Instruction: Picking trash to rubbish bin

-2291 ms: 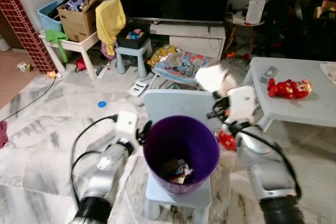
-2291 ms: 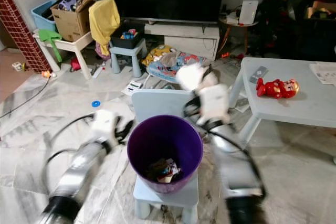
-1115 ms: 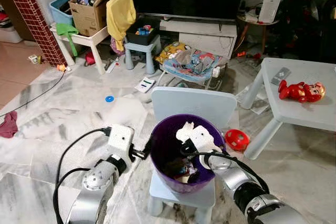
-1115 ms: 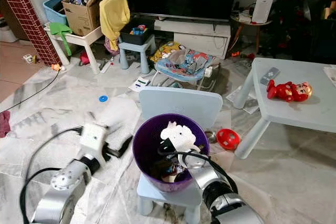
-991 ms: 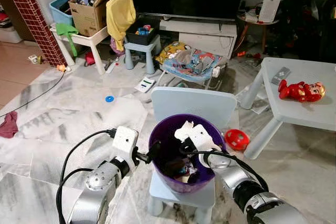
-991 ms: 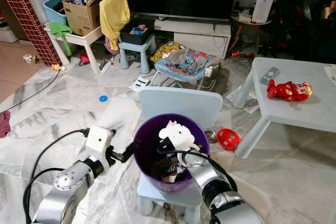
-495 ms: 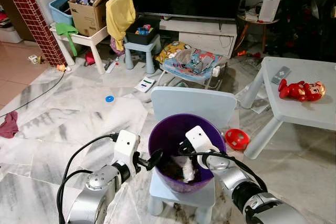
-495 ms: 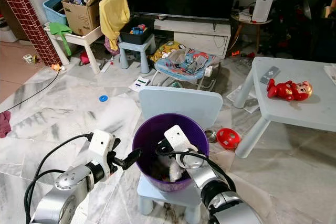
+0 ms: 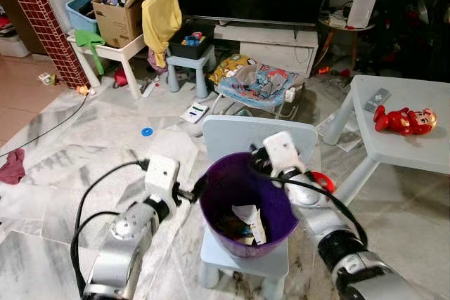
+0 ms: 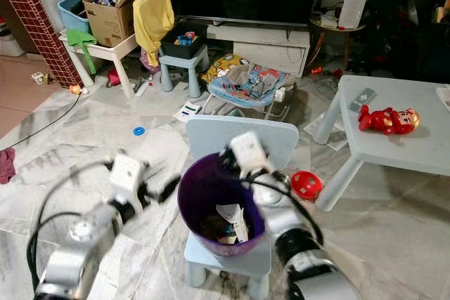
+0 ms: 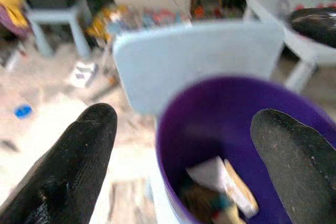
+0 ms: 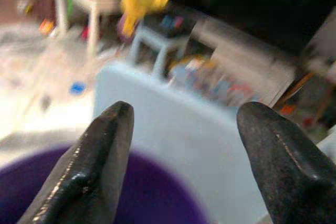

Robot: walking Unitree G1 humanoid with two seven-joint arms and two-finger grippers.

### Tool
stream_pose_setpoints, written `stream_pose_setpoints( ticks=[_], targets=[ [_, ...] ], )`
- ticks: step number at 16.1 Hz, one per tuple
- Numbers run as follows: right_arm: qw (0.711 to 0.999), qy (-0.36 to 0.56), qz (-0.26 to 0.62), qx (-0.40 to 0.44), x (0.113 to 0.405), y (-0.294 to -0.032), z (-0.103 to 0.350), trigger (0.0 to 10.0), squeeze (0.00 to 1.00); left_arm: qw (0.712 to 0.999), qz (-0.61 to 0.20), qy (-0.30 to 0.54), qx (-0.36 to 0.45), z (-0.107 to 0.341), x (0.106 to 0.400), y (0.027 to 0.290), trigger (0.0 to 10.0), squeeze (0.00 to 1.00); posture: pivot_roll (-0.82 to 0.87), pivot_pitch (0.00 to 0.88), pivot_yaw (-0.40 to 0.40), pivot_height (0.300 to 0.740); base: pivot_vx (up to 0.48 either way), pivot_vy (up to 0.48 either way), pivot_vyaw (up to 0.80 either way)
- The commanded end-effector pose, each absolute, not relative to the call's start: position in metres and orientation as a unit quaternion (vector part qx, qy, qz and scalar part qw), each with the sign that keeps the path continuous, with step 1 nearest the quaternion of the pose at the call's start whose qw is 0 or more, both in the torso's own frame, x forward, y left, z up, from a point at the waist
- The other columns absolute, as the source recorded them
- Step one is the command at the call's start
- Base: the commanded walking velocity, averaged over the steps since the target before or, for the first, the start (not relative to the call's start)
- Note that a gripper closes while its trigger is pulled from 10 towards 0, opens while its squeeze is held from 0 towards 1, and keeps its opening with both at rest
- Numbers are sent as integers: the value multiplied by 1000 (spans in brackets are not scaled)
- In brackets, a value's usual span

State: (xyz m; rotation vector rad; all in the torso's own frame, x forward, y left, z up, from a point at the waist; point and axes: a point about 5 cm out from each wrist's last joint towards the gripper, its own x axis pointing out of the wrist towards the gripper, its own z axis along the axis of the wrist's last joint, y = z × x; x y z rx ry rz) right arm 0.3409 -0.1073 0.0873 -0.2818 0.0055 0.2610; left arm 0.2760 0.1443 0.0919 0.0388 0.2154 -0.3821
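Note:
A purple rubbish bin (image 9: 214, 191) stands on the seat of a small pale-blue chair (image 9: 239, 135). Inside it lie a white scrap of paper (image 9: 249, 217) and some coloured wrappers. My right gripper (image 9: 256, 162) hovers open above the bin's back rim, nothing between its fingers (image 12: 105, 156). My left gripper (image 9: 194, 191) is open at the bin's left rim; in the left wrist view its fingers (image 11: 79, 156) frame the bin (image 11: 210, 114) and the paper (image 11: 207, 174).
A red ball (image 9: 326, 180) lies on the floor right of the chair. A grey low table (image 9: 401, 149) with a red toy (image 9: 402, 119) stands to the right. Behind are a baby bouncer (image 9: 256, 82), a stool, boxes and the TV stand. A blue disc (image 9: 146, 132) lies on the marble floor.
The right gripper held a white crumpled paper over the bin, lowered it in and let go. The paper now lies in the bin and the gripper has moved to the back rim.

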Motion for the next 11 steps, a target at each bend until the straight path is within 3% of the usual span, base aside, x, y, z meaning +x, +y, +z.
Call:
stream_pose_setpoints(
  ticks=[1, 4, 7, 8, 9, 10, 11],
  targets=[
    [984, -34, 104, -140, 342, -119, 102, 10000, 1000, 984, -163, 67, 27, 105, 283, 149, 10000, 1000, 28, 21, 0, 740, 0, 0, 0],
    [981, -88, 51, -165, 334, -151, 131, 10000, 1000, 994, -99, 19, 32, 126, 299, 158, 10000, 1000, -3, 19, 14, 740, 0, 0, 0],
    [977, -134, 43, -161, 323, -161, 163, 10000, 1000, 994, -107, -12, 4, 140, 310, 153, 10000, 1000, -41, 8, 28, 740, 0, 0, 0],
    [976, -136, 41, -163, 322, -162, 166, 10000, 1000, 994, -106, -13, -1, 141, 312, 152, 10000, 769, -46, 4, 28, 740, 0, 0, 0],
    [977, -136, 37, -161, 322, -163, 168, 10000, 1000, 994, -105, -14, -4, 141, 314, 151, 10000, 90, -48, 0, 26, 740, 0, 0, 0],
    [979, -129, 30, -157, 320, -165, 169, 10000, 1000, 995, -100, -15, -13, 142, 316, 149, 10000, 0, -49, 0, 23, 740, 0, 0, 0],
    [980, -121, 28, -155, 320, -166, 168, 10000, 1000, 995, -98, -14, -22, 143, 317, 149, 10000, 0, -46, 0, 21, 740, 0, 0, 0]
  ],
)
